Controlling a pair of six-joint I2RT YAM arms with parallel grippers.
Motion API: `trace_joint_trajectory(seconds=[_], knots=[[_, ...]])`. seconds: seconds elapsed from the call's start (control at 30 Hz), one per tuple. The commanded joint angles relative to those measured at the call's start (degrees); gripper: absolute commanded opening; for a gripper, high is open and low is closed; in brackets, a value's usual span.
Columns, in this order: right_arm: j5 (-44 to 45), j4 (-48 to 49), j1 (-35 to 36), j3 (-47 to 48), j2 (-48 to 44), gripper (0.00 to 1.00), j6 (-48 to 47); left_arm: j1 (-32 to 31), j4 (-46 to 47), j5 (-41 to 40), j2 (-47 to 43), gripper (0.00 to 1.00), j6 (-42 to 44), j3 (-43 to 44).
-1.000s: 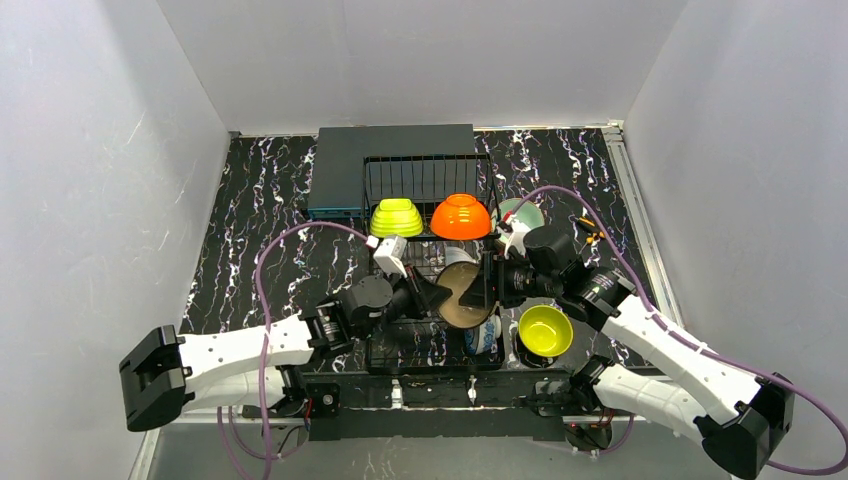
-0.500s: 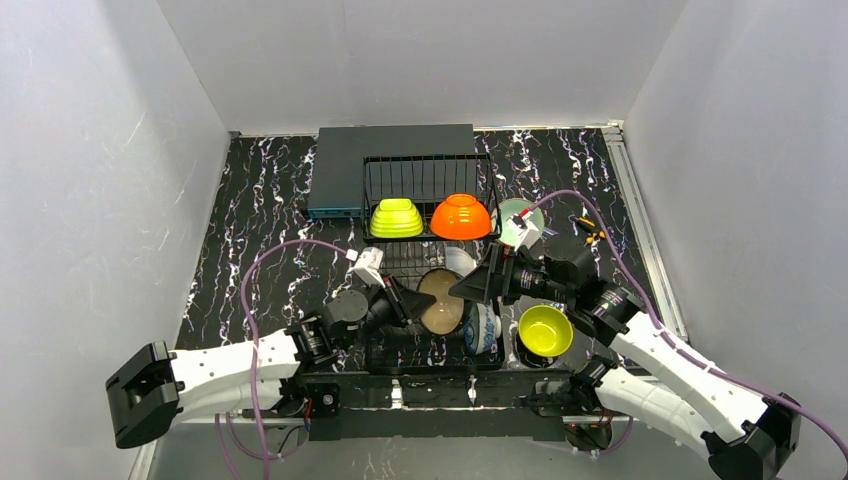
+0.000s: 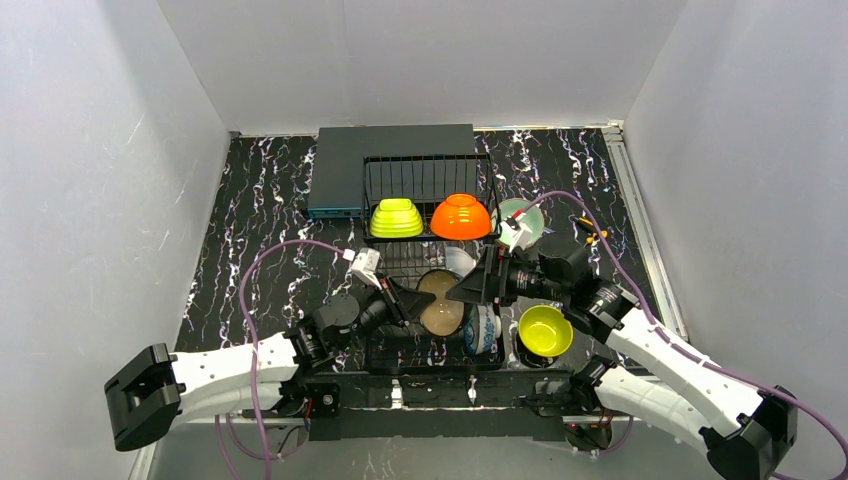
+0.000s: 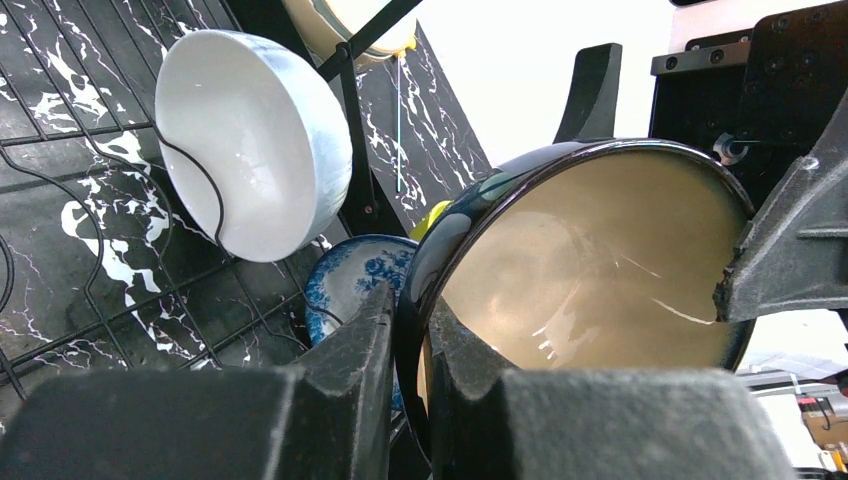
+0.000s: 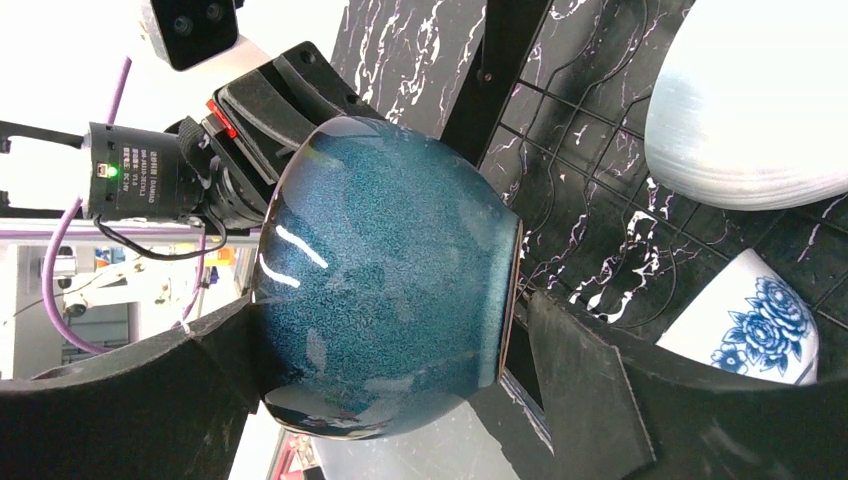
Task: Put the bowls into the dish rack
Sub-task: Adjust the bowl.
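My left gripper (image 4: 410,305) is shut on the rim of a teal bowl (image 4: 590,260) with a beige inside, holding it on edge over the front of the black wire dish rack (image 3: 425,180). My right gripper (image 5: 395,310) is open around the same bowl (image 5: 390,270), with a gap between one finger (image 5: 580,370) and the rim. In the top view the bowl (image 3: 441,303) hangs between the left gripper (image 3: 408,300) and the right gripper (image 3: 470,288). In the rack stand a lime green bowl (image 3: 396,218), an orange bowl (image 3: 461,216), a white bowl (image 4: 250,140) and a blue-white patterned bowl (image 4: 350,280).
A yellow bowl (image 3: 545,330) sits on the table right of the rack, under the right arm. A mint bowl (image 3: 520,215) lies by the rack's back right corner. A flat dark grey box (image 3: 390,160) sits behind the rack. White walls close in three sides.
My right gripper has opened wide off the teal bowl. My left gripper, still shut on the rim, has carried the bowl a little to the left.
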Motion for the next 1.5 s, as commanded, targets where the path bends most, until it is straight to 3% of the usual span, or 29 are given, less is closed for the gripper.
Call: trace_joint_trajectory(seconds=[0.0, 0.27, 0.53, 0.6, 0.67, 0.9, 1.03, 1.1, 1.3, 1.37, 1.47], knots=[[-2.35, 1.45, 0.16, 1.32, 0.37, 0.99, -0.07, 0.08, 12.25, 0.37, -2.91, 0.0, -0.19, 0.89], [-8.29, 8.72, 0.16, -1.35, -0.63, 0.99, 4.8, 0.08, 12.25, -1.81, -0.31, 0.0, 1.64, 1.88], [-9.69, 9.74, 0.18, -1.46, -1.47, 0.99, 5.49, 0.08, 12.25, -1.84, 3.52, 0.0, 3.02, 3.61], [-9.41, 9.75, 0.16, -1.18, -1.61, 0.94, 5.36, 0.08, 12.19, -2.03, 4.21, 0.0, 2.86, 3.77], [-9.02, 9.7, 0.16, -0.87, -1.97, 0.84, 5.13, 0.08, 12.09, -2.37, 4.54, 0.0, 2.76, 3.69], [-7.51, 8.06, 0.17, 0.42, -2.85, 0.04, 3.85, 0.08, 9.96, -3.96, 4.74, 0.0, 2.52, 3.35], [-6.17, 6.68, 0.18, 0.78, -3.02, 0.01, 2.87, 0.08, 9.62, -4.82, 4.5, 0.0, 1.69, 2.61], [-5.26, 5.26, 0.2, 1.39, -3.06, 0.01, 1.79, 0.13, 9.55, -5.16, 4.12, 0.08, 1.32, 2.01], [-0.32, -3.12, 0.18, 4.49, -2.14, 0.01, -2.17, 0.09, 7.29, -5.09, 1.41, 0.6, 1.07, 0.59], [1.14, -4.69, 0.15, 5.09, -1.97, 0.01, -2.81, 0.11, 6.04, -4.81, 0.11, 0.68, 0.79, -0.06], [2.28, -5.5, 0.18, 5.44, -1.79, 0.01, -3.37, 0.13, 4.41, -4.72, -1.86, 0.71, 0.23, -1.19]])
